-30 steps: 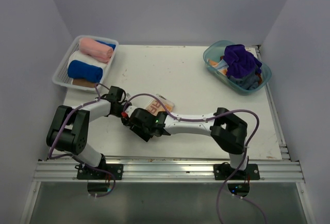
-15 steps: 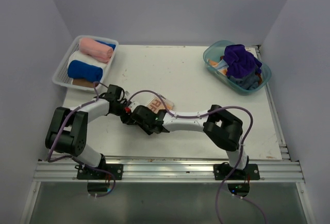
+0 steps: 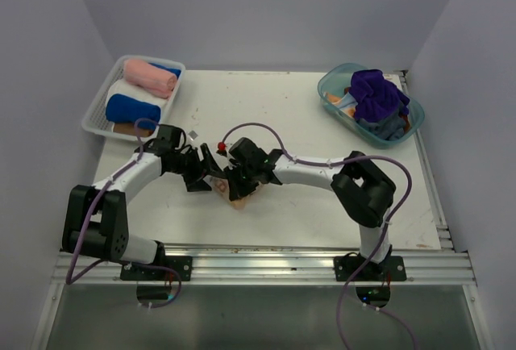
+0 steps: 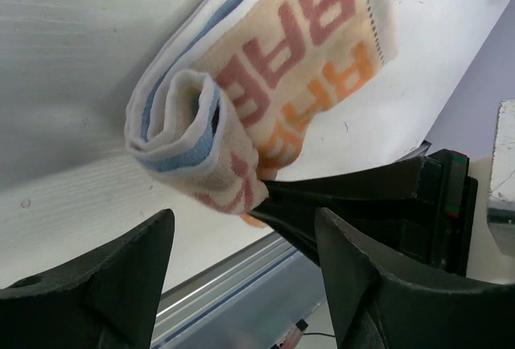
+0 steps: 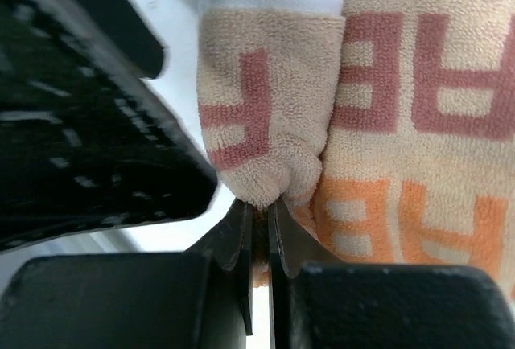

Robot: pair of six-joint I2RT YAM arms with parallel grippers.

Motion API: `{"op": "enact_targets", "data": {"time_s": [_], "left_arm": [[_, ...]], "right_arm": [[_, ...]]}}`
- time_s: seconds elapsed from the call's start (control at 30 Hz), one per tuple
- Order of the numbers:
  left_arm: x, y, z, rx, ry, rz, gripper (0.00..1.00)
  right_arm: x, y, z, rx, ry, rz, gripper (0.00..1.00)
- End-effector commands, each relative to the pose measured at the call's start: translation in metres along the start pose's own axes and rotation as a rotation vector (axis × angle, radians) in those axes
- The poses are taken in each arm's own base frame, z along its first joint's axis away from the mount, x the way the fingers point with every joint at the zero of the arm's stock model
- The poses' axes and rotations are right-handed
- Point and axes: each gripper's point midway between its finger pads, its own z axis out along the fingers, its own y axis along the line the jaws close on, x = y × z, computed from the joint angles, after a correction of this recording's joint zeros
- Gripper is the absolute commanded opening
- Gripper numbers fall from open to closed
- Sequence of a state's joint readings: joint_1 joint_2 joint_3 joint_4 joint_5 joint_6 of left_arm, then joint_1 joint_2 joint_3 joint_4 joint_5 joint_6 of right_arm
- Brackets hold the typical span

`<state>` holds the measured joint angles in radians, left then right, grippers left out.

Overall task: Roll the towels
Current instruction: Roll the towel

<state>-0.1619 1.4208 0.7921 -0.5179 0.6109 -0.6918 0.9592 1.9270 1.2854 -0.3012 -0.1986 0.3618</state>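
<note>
The cream, orange and light-blue "RABBIT" towel (image 4: 265, 92) lies on the white table with its near end curled into a loose roll (image 4: 181, 136). My right gripper (image 5: 259, 208) is shut on that rolled end of the towel (image 5: 273, 124). My left gripper (image 4: 244, 220) stands open just short of the roll, its fingers (image 4: 121, 285) touching nothing. From above, both grippers meet at mid-table, the left gripper (image 3: 208, 174) beside the right gripper (image 3: 234, 185), and only a corner of the towel (image 3: 239, 200) shows below them.
A white mesh basket (image 3: 95, 118) at the back left holds rolled pink (image 3: 151, 76), white and blue (image 3: 131, 110) towels. At the back right a clear teal tub (image 3: 409, 128) holds a purple towel (image 3: 377, 96) among others. An aluminium rail (image 3: 258, 265) lines the near edge.
The right gripper shut on the towel's end. The left gripper let go and opened, and its arm rose.
</note>
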Motion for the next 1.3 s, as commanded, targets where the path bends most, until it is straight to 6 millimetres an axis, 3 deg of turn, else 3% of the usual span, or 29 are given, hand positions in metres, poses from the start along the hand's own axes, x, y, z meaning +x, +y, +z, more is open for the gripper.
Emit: {"op": "enact_targets", "data": {"time_s": [0.0,0.2,0.4,0.63,0.73,0.93,0.97,1.0,1.07,1.1,1.13,1.17,1.2,1.23,1.27], "left_arm": [[0.008,0.001,-0.003,0.026,0.023,0.014,0.74],[0.020,0.017,0.001,-0.004,0.046,0.041,0.75],[0.030,0.024,0.005,0.006,0.061,0.038,0.75],[0.021,0.022,0.008,0.017,0.026,0.043,0.77],[0.020,0.023,0.015,0.019,0.026,0.018,0.73],[0.014,0.024,0.027,-0.011,0.014,-0.013,0.44],[0.014,0.026,0.028,-0.024,0.028,-0.023,0.39],[0.012,0.026,0.027,-0.043,0.026,-0.030,0.33],[0.010,0.025,0.025,-0.052,0.019,-0.028,0.32],[0.007,0.022,0.023,-0.051,0.011,-0.020,0.32],[0.009,0.022,0.021,-0.062,0.019,-0.028,0.32],[0.008,0.022,0.020,-0.066,0.017,-0.030,0.32],[0.007,0.020,0.018,-0.064,0.013,-0.026,0.31],[0.007,0.020,0.018,-0.072,0.015,-0.036,0.31],[0.008,0.021,0.017,-0.079,0.014,-0.043,0.31]], "right_arm": [[-0.002,0.053,-0.020,-0.277,0.043,0.130,0.00],[-0.009,0.063,-0.027,-0.489,0.073,0.339,0.00],[-0.005,0.054,-0.022,-0.545,0.078,0.461,0.00],[0.002,0.046,-0.016,-0.575,0.094,0.543,0.00],[0.006,0.045,-0.012,-0.581,0.105,0.563,0.00],[0.007,0.044,-0.011,-0.578,0.098,0.621,0.00],[0.004,0.043,-0.012,-0.570,0.091,0.623,0.05],[-0.001,0.043,-0.016,-0.548,0.073,0.616,0.21],[-0.005,0.038,-0.021,-0.491,0.040,0.558,0.37],[0.006,0.032,-0.023,-0.423,0.080,0.564,0.44],[-0.002,0.019,-0.030,-0.317,0.016,0.539,0.55],[-0.009,0.014,-0.036,-0.258,-0.014,0.476,0.59],[0.003,0.007,-0.040,-0.171,0.013,0.469,0.61],[0.001,0.004,-0.047,-0.126,-0.009,0.441,0.64],[-0.012,-0.006,-0.057,-0.032,-0.085,0.413,0.65]]}}
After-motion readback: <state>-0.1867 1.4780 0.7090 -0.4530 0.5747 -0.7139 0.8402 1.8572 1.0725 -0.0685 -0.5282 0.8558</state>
